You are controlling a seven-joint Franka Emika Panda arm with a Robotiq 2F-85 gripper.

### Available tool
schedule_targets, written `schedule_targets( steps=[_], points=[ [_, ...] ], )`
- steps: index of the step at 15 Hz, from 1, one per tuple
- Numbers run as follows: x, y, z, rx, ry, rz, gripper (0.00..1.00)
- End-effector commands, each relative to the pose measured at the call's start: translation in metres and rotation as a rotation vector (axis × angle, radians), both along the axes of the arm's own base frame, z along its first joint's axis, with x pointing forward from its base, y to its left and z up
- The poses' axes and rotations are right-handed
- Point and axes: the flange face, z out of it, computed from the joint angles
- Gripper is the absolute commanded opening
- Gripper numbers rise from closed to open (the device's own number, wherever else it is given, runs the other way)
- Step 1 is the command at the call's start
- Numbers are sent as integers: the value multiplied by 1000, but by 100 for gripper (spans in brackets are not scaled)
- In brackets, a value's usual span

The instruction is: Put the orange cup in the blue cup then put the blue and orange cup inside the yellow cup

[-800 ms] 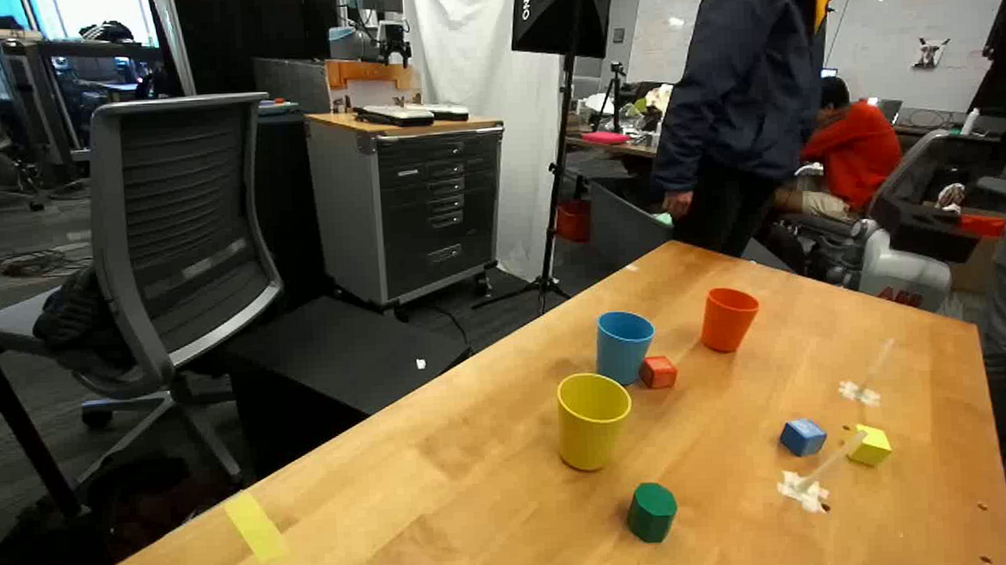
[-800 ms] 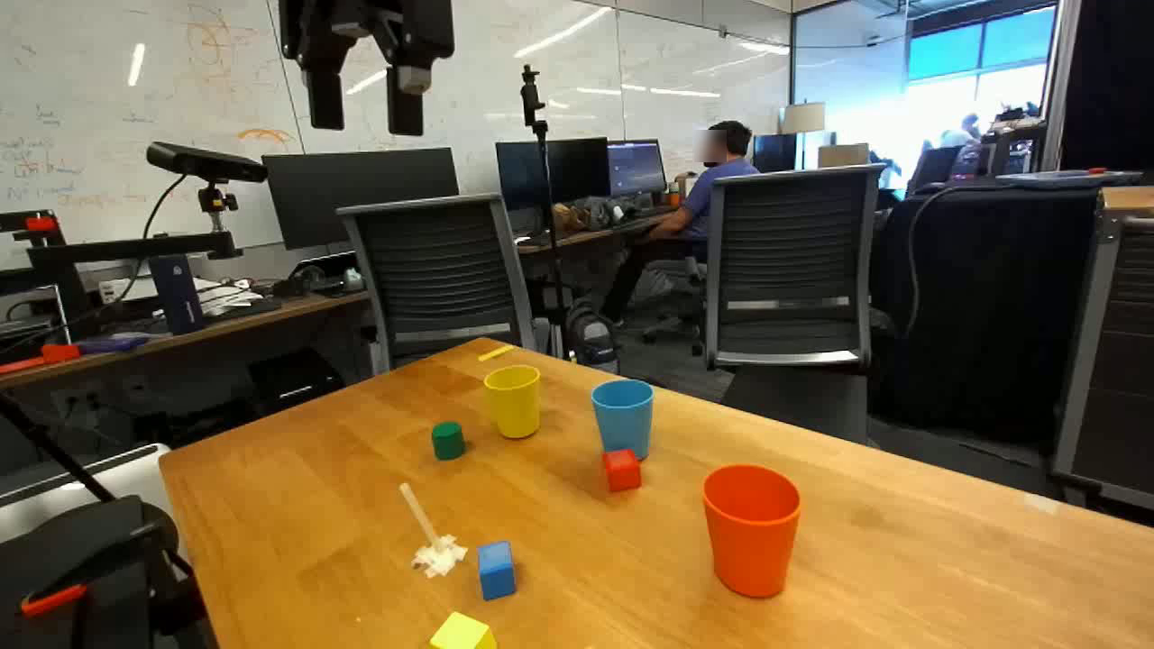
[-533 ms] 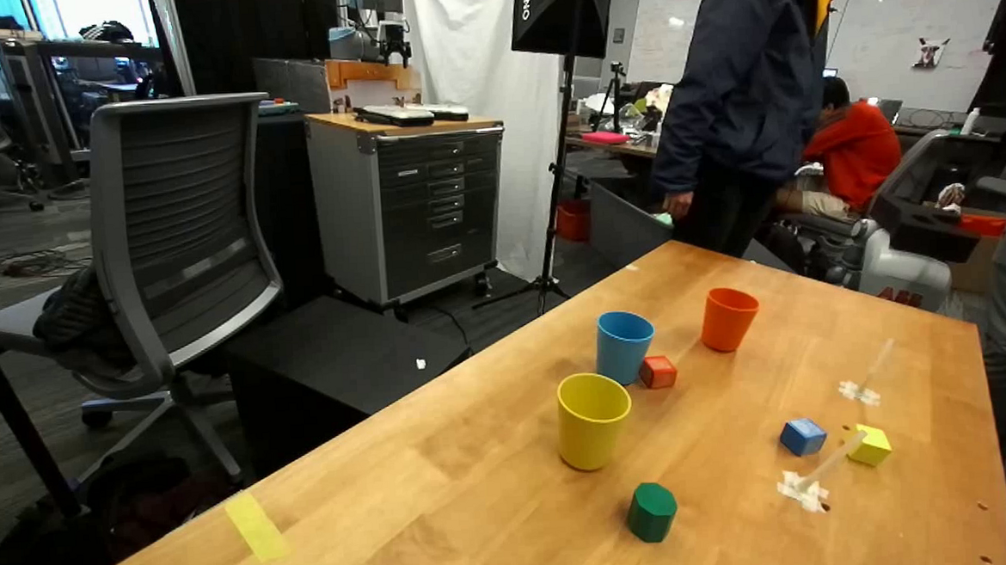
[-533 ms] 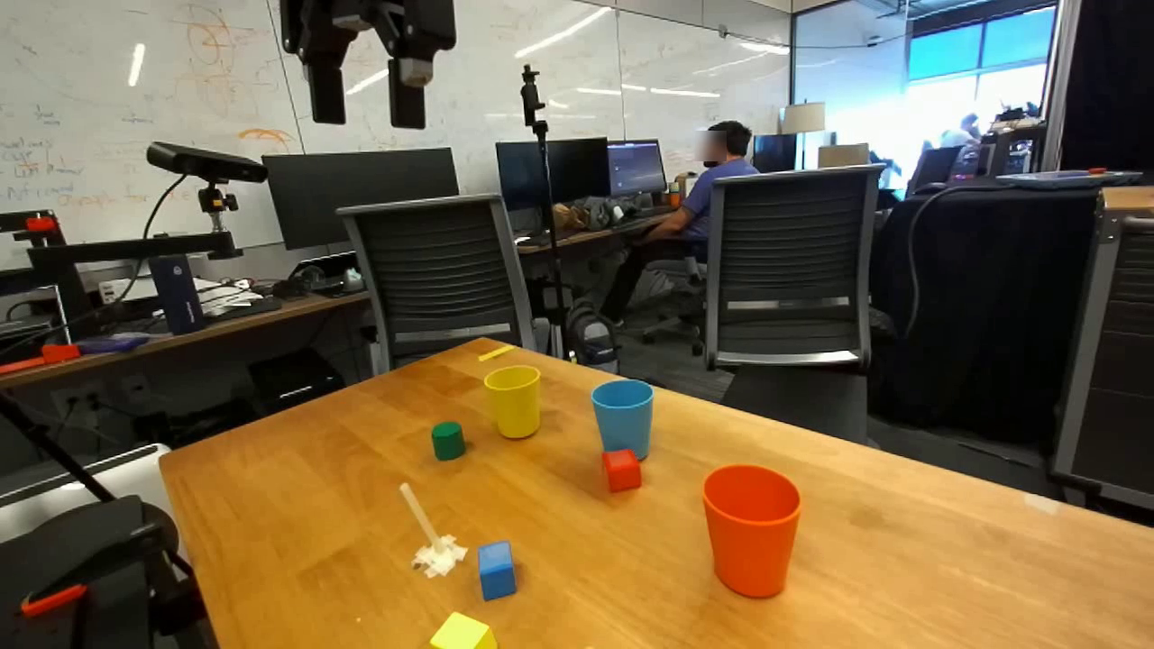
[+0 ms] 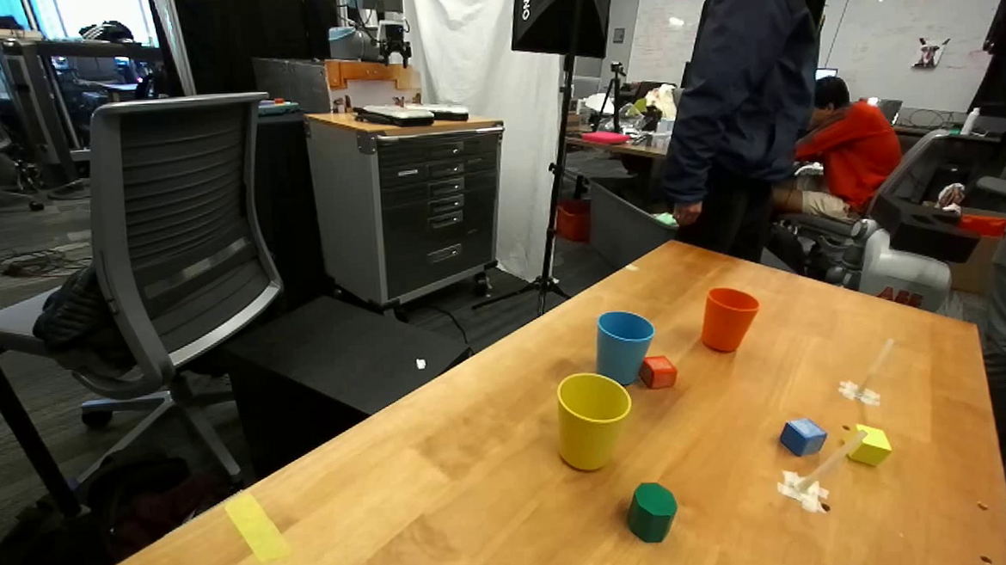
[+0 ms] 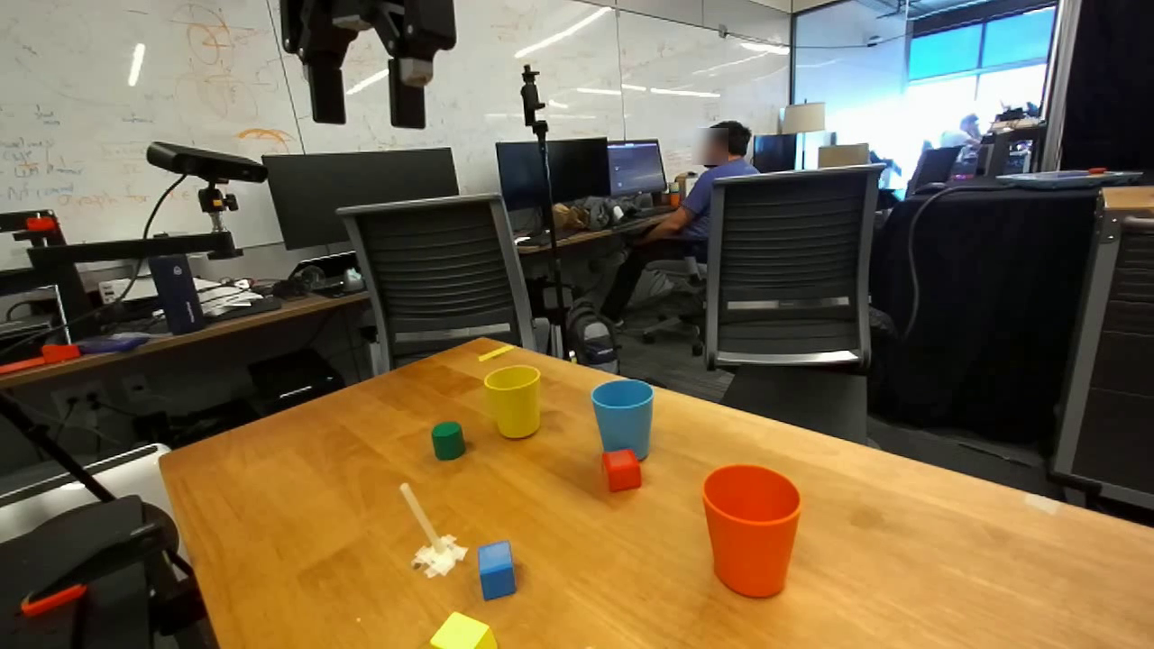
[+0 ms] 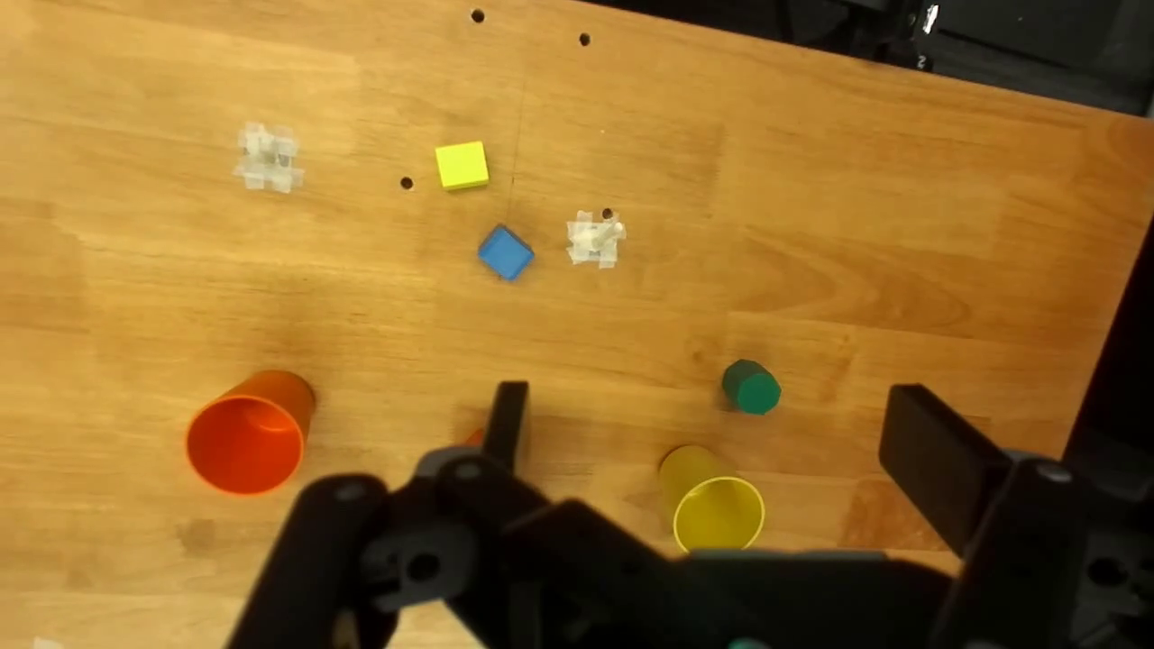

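Standing person (image 5: 739,98) shifted slightly, claw (image 6: 368,110) spread wide, empty, softbox (image 5: 553,13) lettered "ALENO"

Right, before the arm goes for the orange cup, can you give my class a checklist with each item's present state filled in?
1. Gripper open and holding nothing: ok.
2. Orange cup upright and standing apart from the other things: ok.
3. Gripper lined up over that cup: not ok; in the wrist view it lies outside the jaws.
4. Blue cup upright: ok.
5. Red block not touching the blue cup: cannot tell; it sits close beside it.
6. Yellow cup upright and apart from the green block: ok.
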Motion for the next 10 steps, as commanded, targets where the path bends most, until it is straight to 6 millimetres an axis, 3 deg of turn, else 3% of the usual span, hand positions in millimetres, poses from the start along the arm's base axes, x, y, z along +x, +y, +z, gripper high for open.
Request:
schedule_targets(
  steps=[1,7,10],
  points=[
    [0,0,1,0,1,0,100],
    [1,-2,-4,4,-1,-19,100],
    [11,-5,-1,13,-38,-67,100]
  ],
)
